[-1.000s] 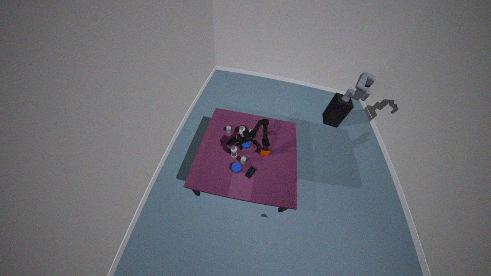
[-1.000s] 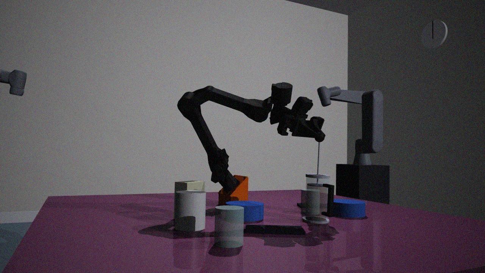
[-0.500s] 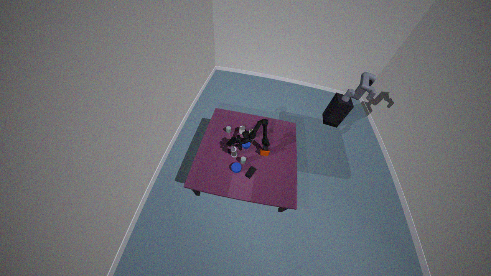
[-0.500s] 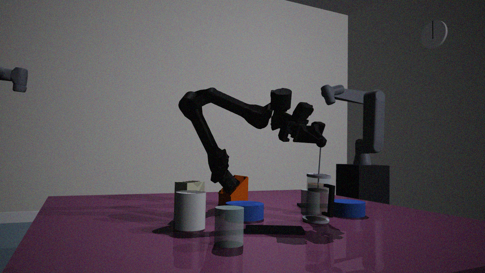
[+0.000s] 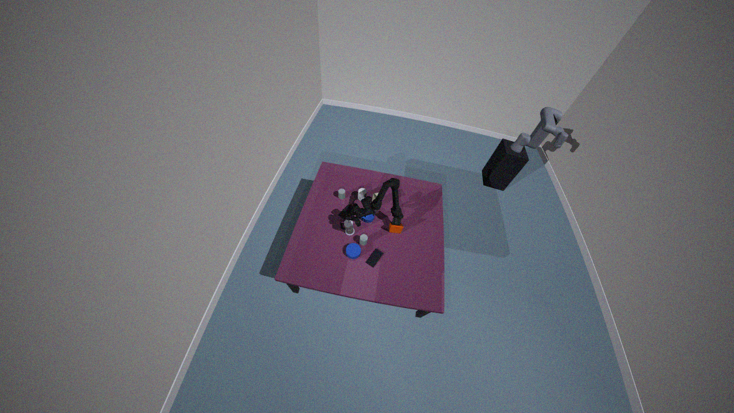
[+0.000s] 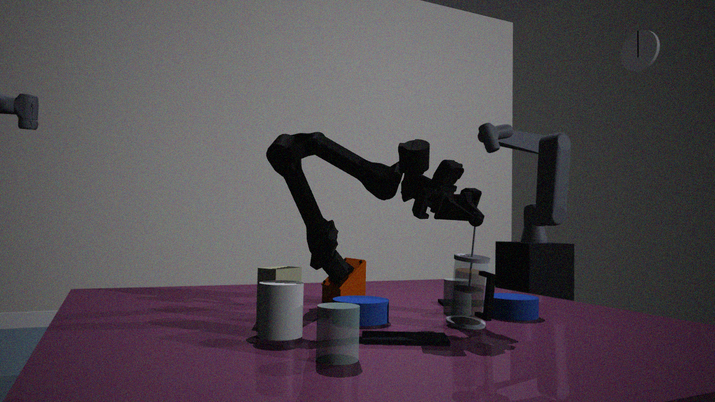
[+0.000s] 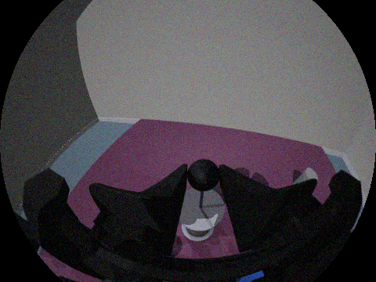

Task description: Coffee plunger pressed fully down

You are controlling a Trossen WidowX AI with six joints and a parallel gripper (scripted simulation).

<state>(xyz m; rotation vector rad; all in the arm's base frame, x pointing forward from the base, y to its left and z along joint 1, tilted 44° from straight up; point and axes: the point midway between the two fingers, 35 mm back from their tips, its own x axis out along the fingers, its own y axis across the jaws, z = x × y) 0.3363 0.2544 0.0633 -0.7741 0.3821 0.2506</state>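
My gripper [image 7: 203, 168] pinches the plunger knob [image 7: 203, 175], its thin rod [image 6: 472, 239] running down into the coffee press [image 6: 468, 292] directly below me.

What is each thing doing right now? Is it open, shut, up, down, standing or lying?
Gripper: shut on the knob.
Knob: held between the fingers.
Plunger rod: partly down, some still above the lid.
Press: tilted on the table.
Lid: on the press.
White cup: upright.
Grey cup: upright.
Black slab: lying flat.
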